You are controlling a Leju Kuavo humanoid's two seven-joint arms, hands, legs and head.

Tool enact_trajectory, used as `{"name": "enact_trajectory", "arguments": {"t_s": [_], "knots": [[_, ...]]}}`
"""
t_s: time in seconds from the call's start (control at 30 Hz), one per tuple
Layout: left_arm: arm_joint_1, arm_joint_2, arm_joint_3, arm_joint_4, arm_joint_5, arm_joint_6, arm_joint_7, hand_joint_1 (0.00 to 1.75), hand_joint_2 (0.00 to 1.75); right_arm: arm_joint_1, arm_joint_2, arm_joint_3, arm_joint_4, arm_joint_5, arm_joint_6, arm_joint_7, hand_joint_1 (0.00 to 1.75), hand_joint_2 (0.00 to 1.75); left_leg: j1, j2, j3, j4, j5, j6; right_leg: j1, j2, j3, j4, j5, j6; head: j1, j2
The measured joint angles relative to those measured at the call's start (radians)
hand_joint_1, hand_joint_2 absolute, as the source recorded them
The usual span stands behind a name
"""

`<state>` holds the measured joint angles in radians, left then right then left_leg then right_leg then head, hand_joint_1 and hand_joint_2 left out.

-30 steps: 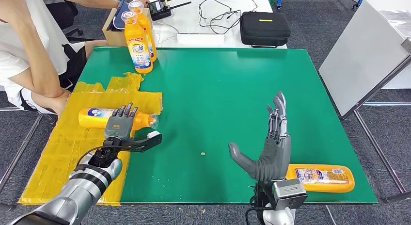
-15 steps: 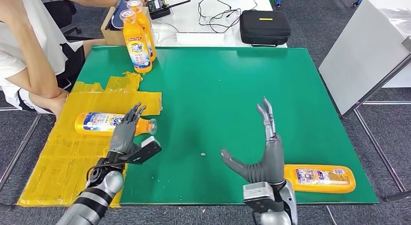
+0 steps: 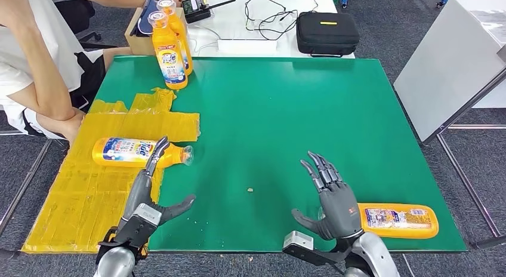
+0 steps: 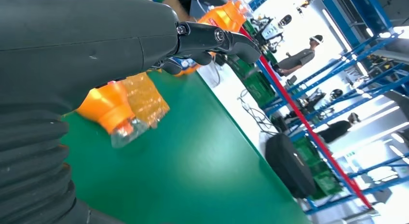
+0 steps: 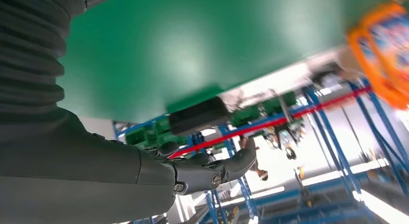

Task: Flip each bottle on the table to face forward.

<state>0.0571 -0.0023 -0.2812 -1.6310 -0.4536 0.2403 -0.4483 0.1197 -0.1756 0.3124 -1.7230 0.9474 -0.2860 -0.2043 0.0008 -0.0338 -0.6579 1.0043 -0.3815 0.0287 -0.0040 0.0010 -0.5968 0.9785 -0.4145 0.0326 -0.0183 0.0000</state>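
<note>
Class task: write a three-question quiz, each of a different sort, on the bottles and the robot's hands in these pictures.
1. True or false: the left hand grips the lying orange bottle on the yellow sheet.
2. How many orange bottles stand upright at the green table's far corner?
3. The right hand is nearest: A) black case B) lying orange bottle by the near edge C) cardboard box.

Key: 1 false; 2 two; 3 B.

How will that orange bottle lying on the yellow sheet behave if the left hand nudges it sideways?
The orange bottle lies on its side and looks rounded, so it would probably roll. The crinkled yellow sheet under it may bunch and slow it. It looks like full, smooth plastic, so likely heavyish and somewhat slippery for the left hand.
</note>
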Motion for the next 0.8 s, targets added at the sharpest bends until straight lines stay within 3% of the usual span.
{"name": "enact_trajectory", "arguments": {"t_s": [0.37, 0.8], "knots": [[0.028, -0.02, 0.014, -0.027, 0.06, -0.046, -0.004, 0.0, 1.75, 0.105, -0.171, -0.107, 0.034, -0.012, 0.064, -0.006, 0.0, 1.75, -0.002, 0.0, 0.0, 0.0, -0.001, 0.002, -0.001, 0.0, 0.0, 0.0, 0.0, 0.001, 0.0, 0.0], [0.027, -0.03, 0.016, -0.027, 0.056, -0.049, -0.002, 0.0, 1.75, 0.138, -0.228, -0.147, 0.053, -0.013, 0.076, 0.012, 0.0, 1.75, -0.002, 0.0, 0.001, 0.0, -0.001, 0.002, -0.002, 0.0, 0.0, 0.0, 0.0, 0.001, 0.0, 0.0]]}}
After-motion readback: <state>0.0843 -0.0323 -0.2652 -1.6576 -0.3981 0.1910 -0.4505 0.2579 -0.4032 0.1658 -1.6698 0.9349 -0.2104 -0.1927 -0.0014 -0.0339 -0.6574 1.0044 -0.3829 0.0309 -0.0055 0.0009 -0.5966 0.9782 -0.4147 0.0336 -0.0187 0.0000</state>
